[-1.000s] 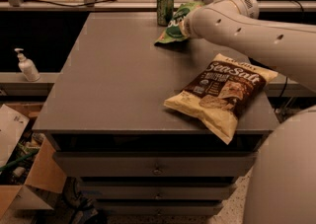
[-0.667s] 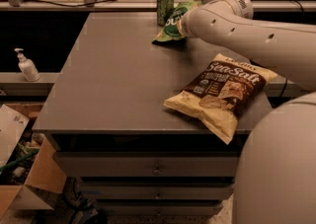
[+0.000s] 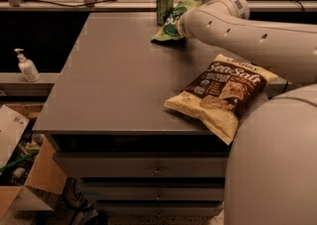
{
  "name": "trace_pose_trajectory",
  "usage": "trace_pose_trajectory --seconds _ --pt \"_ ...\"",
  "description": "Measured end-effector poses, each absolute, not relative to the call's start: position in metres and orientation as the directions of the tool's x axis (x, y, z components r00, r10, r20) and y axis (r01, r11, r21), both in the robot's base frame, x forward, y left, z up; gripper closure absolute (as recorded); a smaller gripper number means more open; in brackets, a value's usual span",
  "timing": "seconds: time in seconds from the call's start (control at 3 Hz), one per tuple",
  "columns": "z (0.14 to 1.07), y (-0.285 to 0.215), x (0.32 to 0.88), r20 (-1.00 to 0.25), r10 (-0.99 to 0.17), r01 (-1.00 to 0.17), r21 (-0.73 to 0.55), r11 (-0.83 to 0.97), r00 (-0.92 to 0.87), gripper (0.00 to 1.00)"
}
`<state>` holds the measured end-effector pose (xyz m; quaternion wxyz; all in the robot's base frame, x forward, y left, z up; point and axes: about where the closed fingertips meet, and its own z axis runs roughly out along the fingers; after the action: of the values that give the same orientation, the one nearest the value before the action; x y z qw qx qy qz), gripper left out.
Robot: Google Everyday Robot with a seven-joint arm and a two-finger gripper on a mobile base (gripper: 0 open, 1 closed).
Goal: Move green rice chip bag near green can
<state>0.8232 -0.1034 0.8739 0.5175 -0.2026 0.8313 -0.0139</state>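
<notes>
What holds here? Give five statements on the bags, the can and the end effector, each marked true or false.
1. The green can stands upright at the far edge of the table. True.
2. The green rice chip bag lies at the front edge. False: it lies at the far side, beside the can.
3. The end effector is at the green rice chip bag. True.
4. The Sea Salt bag leans on the can. False: it lies front right, apart from it.
5. The pump bottle stands on the table. False: it stands on a ledge to the left.
</notes>
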Motion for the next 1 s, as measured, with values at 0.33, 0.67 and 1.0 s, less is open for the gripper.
trace_pose_trajectory --seconds 0.33,0.67,1.0 --pt "0.8721 -0.0995 0.8231 -0.855 -0.351 -0.328 -0.230 0.916 -0.381 0.35" --pt "0.8703 -0.0940 0.8235 -0.856 -0.351 -0.338 -0.225 0.914 -0.379 0.12" --pt "0.8689 -0.0896 0.8226 -0.857 -0.349 -0.348 -0.218 0.912 -0.378 0.00"
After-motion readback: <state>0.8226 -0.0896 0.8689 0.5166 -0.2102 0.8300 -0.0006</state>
